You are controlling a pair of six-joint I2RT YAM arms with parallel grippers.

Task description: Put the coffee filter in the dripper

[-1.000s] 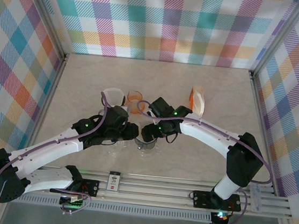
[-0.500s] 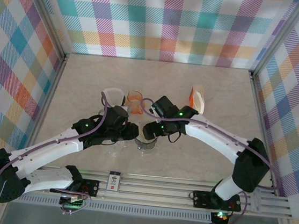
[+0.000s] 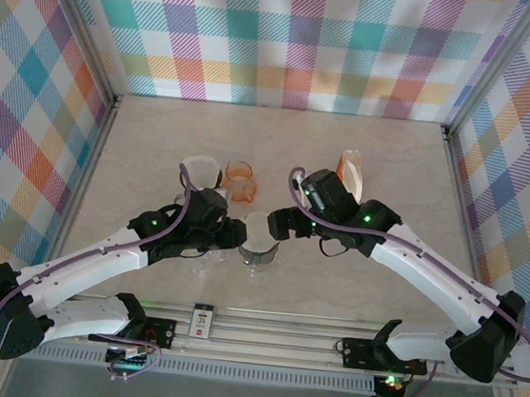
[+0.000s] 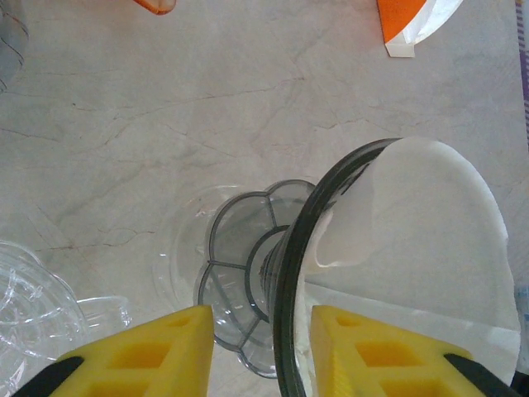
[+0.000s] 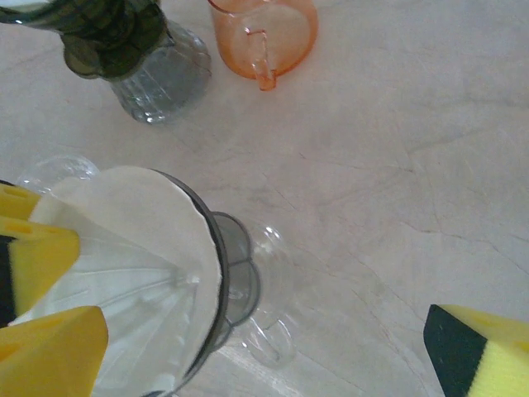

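The dripper [image 3: 259, 248] is clear grey with a dark rim [image 4: 289, 273], a scalloped base [image 5: 238, 277] and a clear handle. It stands on the table between the two arms. The white coffee filter [image 3: 257, 228] sits inside it, its edge rising above the rim [image 4: 430, 215] [image 5: 140, 240]. My left gripper [image 3: 234, 233] [image 4: 263, 351] straddles the rim, one finger outside and one over the filter, with a gap on the outer side, so it is open. My right gripper [image 3: 277, 223] [image 5: 264, 356] stands just right of the dripper, wide open and holding nothing.
An orange cup [image 3: 239, 174] [image 5: 269, 33] and a clear glass cup [image 3: 199, 174] [image 5: 161, 78] stand behind the dripper. An orange-and-white filter pack [image 3: 351, 175] [image 4: 413, 21] lies to the back right. Another clear glass piece [image 4: 33, 310] sits by the left gripper.
My right gripper has drawn back to the right, off the dripper, and opened wider, leaving the filter inside. The left jaws have spread slightly around the rim.
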